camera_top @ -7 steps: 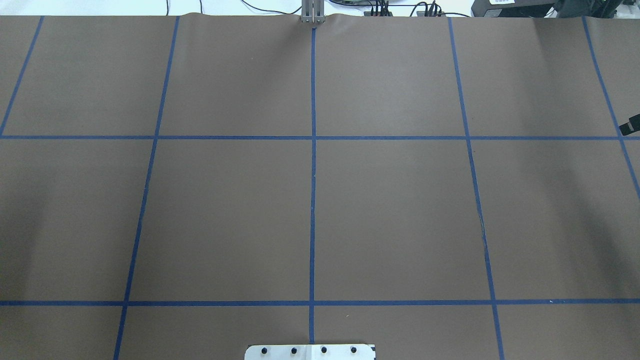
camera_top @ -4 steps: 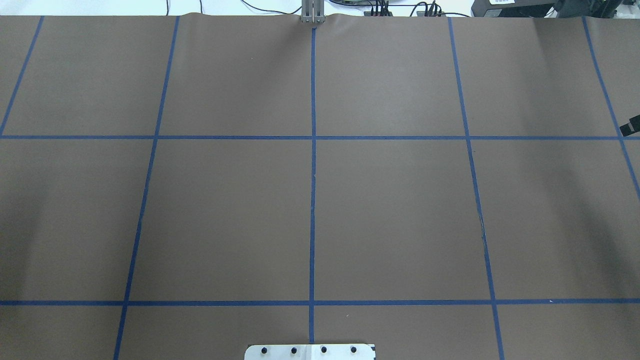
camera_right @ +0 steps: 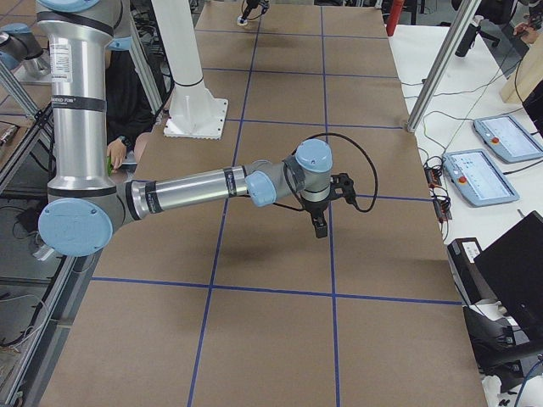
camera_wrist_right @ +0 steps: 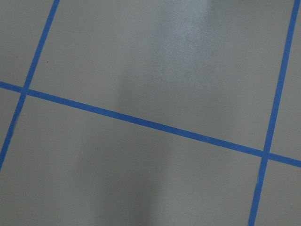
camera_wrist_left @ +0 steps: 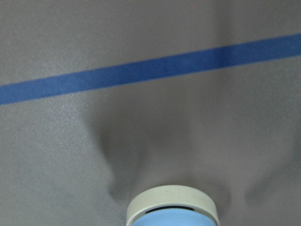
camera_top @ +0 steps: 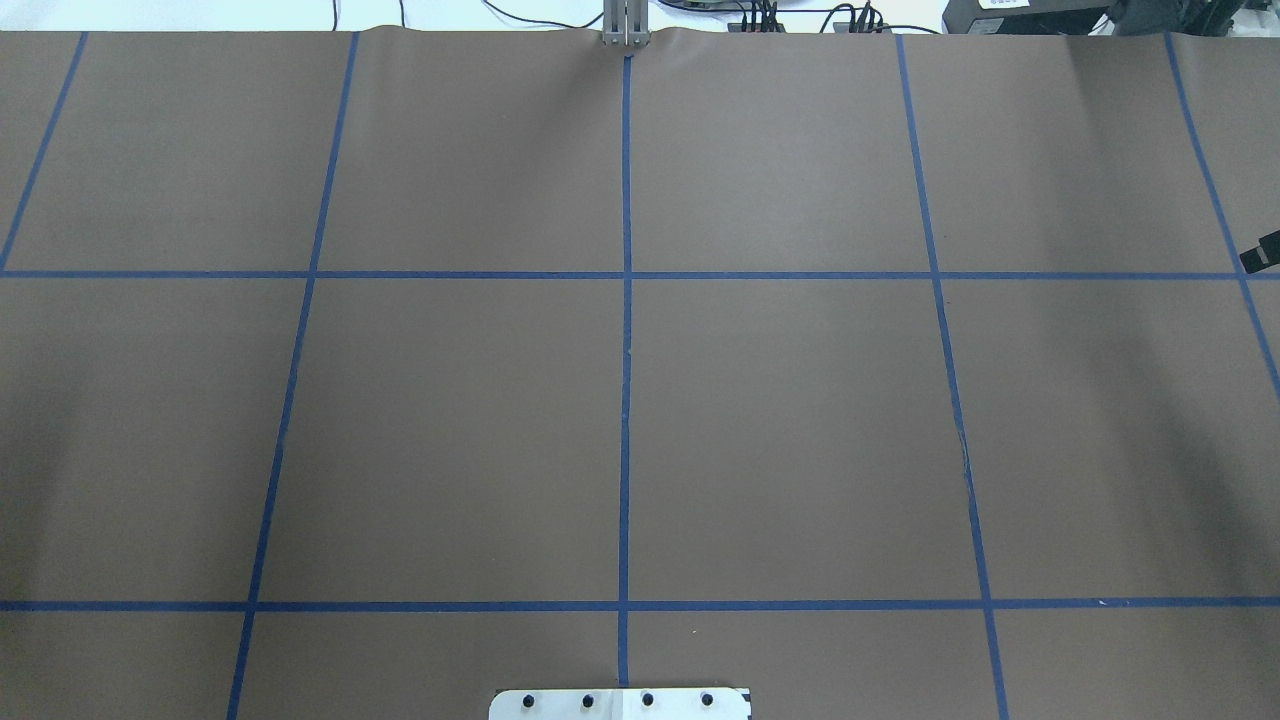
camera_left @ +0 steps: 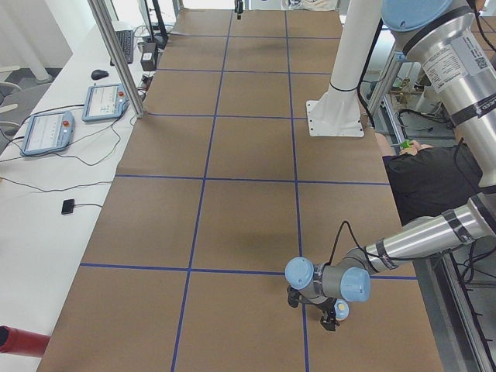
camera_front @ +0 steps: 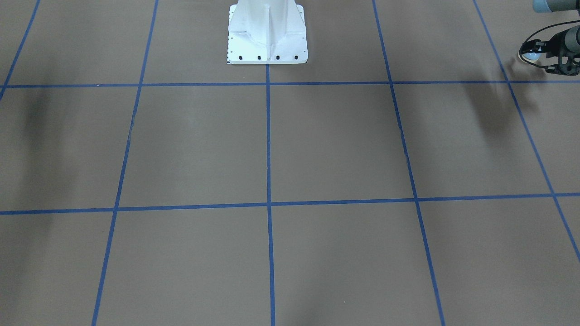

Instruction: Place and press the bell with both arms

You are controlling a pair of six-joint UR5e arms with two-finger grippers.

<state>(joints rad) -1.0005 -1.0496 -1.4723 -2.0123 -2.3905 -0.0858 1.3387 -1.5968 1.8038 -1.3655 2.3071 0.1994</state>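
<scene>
The light blue bell (camera_front: 530, 56) with its cream base sits between the fingers of my left gripper (camera_front: 532, 50) at the table's far left end, resting on the brown paper. It also shows in the exterior left view (camera_left: 342, 311) beside the left gripper (camera_left: 332, 316), and at the bottom of the left wrist view (camera_wrist_left: 173, 207). My right gripper (camera_right: 319, 229) points down over the table's right end, with nothing seen in it. Only a black tip of it (camera_top: 1262, 250) enters the overhead view. It is open.
The table is covered in brown paper with a blue tape grid (camera_top: 626, 275). The white bolted pedestal (camera_front: 267, 36) stands at the robot's edge. Control tablets (camera_left: 46, 132) and cables lie on the white bench beyond the far edge. A person in black (camera_left: 426, 178) sits behind the robot.
</scene>
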